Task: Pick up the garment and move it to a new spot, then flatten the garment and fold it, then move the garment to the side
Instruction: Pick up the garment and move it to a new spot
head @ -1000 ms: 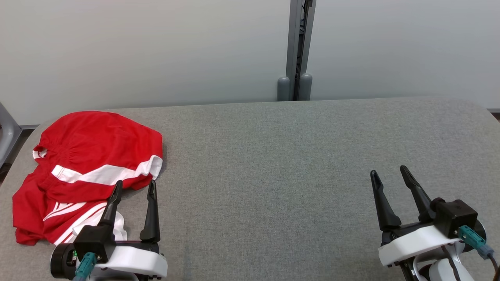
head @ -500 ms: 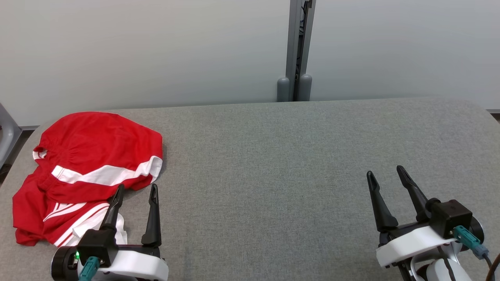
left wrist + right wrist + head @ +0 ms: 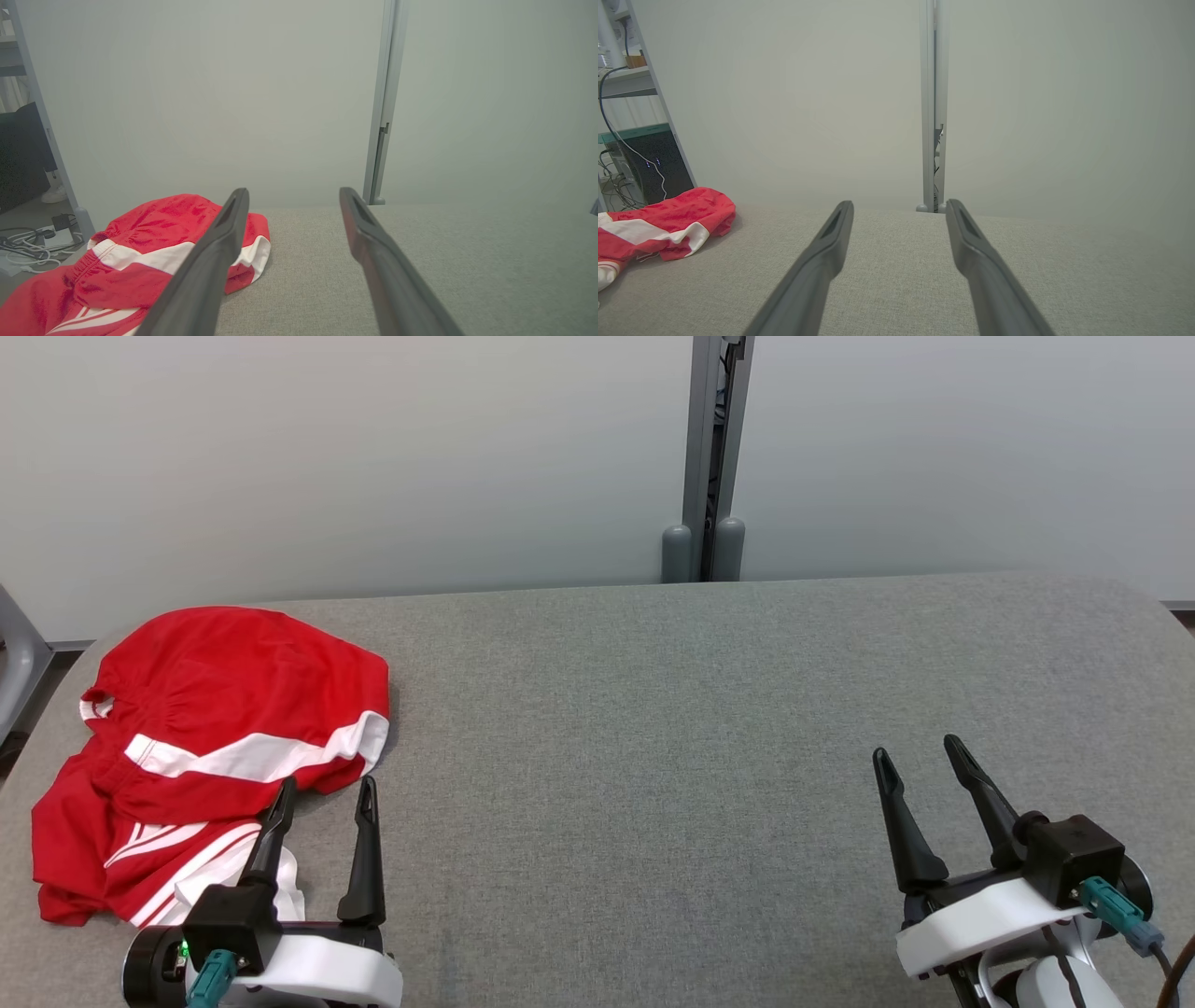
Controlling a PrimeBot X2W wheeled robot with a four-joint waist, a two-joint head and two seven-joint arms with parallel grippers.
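Garment, red with white stripes, lies rumpled and doubled over at the desk's left edge. The left claw, just beside it, and the right claw, near the right edge, both gape wide and empty. Whether it awaits pickup or is already set aside, I cannot tell.

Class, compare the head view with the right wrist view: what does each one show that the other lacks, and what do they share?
Head view: the left hand, open close by the garment, and that whole red and white garment crumpled at the left end of the table.
Right wrist view: a black box and cables under a shelf beyond the garment.
Shared: the garment, the grey table, the grey post at the wall and the open right hand.
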